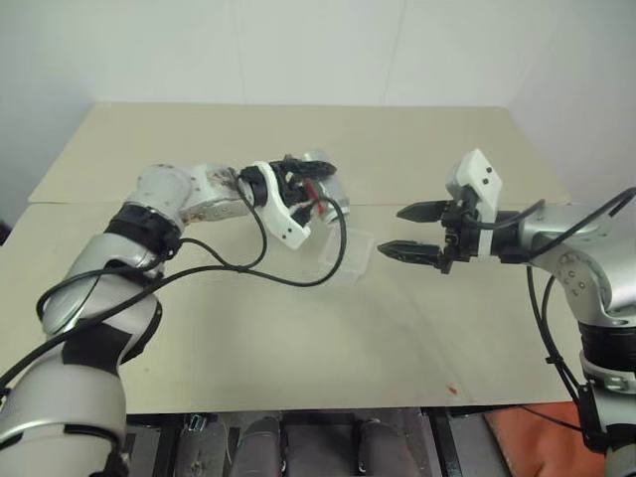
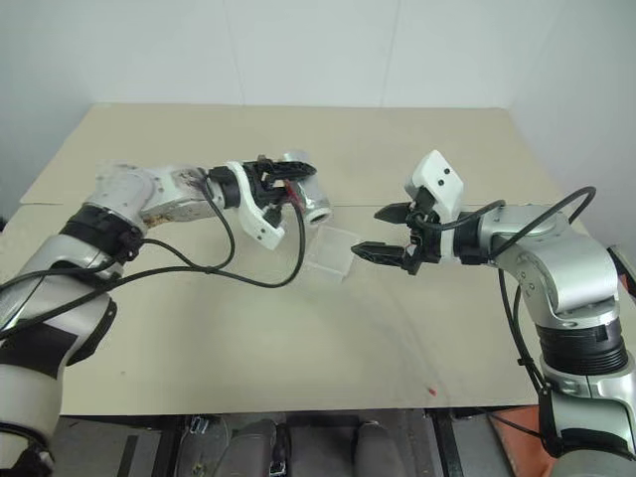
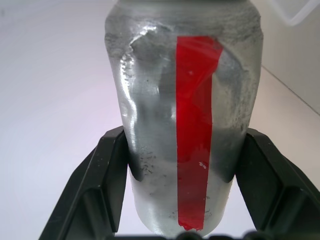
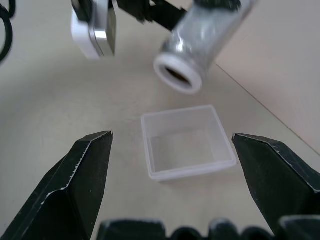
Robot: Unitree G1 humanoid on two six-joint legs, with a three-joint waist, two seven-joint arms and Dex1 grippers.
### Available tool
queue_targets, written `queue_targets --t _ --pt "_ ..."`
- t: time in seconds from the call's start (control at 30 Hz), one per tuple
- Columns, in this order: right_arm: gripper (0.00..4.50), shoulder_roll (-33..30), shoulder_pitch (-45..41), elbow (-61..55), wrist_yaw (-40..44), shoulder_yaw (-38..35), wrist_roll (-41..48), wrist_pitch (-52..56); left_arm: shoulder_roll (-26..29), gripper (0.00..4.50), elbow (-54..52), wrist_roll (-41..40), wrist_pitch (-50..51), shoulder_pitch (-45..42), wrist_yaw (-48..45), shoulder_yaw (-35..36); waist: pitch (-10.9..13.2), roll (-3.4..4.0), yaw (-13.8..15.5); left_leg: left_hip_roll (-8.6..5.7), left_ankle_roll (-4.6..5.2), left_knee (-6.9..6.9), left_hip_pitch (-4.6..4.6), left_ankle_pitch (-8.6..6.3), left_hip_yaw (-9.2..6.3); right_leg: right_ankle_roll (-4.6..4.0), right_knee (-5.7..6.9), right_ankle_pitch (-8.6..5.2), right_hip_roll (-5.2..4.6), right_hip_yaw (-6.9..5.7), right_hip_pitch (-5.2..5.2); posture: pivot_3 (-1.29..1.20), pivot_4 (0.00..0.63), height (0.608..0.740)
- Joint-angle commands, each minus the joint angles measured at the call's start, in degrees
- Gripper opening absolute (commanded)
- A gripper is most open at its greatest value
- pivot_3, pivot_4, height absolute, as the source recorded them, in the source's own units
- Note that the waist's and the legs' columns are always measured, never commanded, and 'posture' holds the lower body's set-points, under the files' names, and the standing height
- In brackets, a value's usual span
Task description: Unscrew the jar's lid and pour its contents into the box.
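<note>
While the tan table [image 1: 298, 328] lies broad beneath both arms, the left gripper [image 2: 281, 191] is clamped tight around the jar [image 2: 310, 199], holding it tipped on its side above the far left edge of the box [image 2: 330, 253]. At right, the right gripper [image 2: 393, 231] hangs spread wide with nothing in it, near the box's right side. Seen from the right wrist, the jar's mouth [image 4: 178, 73] is uncapped and aimed toward the box, so unscrewing looks done. Whether anything has dropped in I cannot tell; the box looks empty.
</note>
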Motion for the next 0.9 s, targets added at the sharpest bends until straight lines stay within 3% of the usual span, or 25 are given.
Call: queue_targets --t 0.03,0.2,0.57,0.67,0.9 --pt "4.46 -0.17 -1.09 -2.85 -0.96 -2.73 2.3 0.62 -2.21 2.78 -0.17 6.96 6.51 -4.16 6.82 -3.25 0.01 -0.01 0.12 0.0 0.0 0.02 -0.04 0.0 0.0 0.01 0.01 0.01 0.0 -0.01 -0.02 0.0 0.15 0.74" --pt "4.46 -0.06 -1.54 -3.83 -2.4 -2.82 3.46 0.88 -4.22 2.78 -2.85 15.31 15.94 -2.95 14.55 -8.04 0.01 -0.01 0.11 0.0 0.0 0.02 -0.03 0.0 0.0 0.02 0.04 0.01 0.0 0.0 -0.04 0.0 0.15 0.74" --pt "4.46 0.18 -0.88 -4.71 -4.98 -3.18 5.05 0.9 -2.32 2.78 -5.02 12.44 13.54 -0.93 13.61 -8.16 0.01 -0.01 0.09 0.01 -0.01 0.06 -0.03 0.01 0.0 0.02 0.13 0.01 0.0 0.02 -0.08 0.0 0.15 0.74" --pt "4.46 0.14 -0.89 -4.54 -4.85 -3.08 5.36 0.92 -1.54 2.78 -4.91 7.26 11.39 0.74 10.66 -5.54 0.0 -0.01 0.08 0.01 -0.02 0.06 -0.02 0.02 0.0 0.02 0.13 0.01 -0.01 0.02 -0.08 0.0 0.15 0.74" --pt "4.46 0.53 -1.39 -2.61 -3.51 -2.55 5.99 0.08 0.58 2.78 -2.56 -16.7 8.65 7.35 -4.36 9.0 0.0 -0.01 -0.28 0.04 -0.03 0.12 -0.02 0.03 0.0 0.02 0.18 0.01 -0.02 0.01 -0.08 0.0 0.15 0.74"
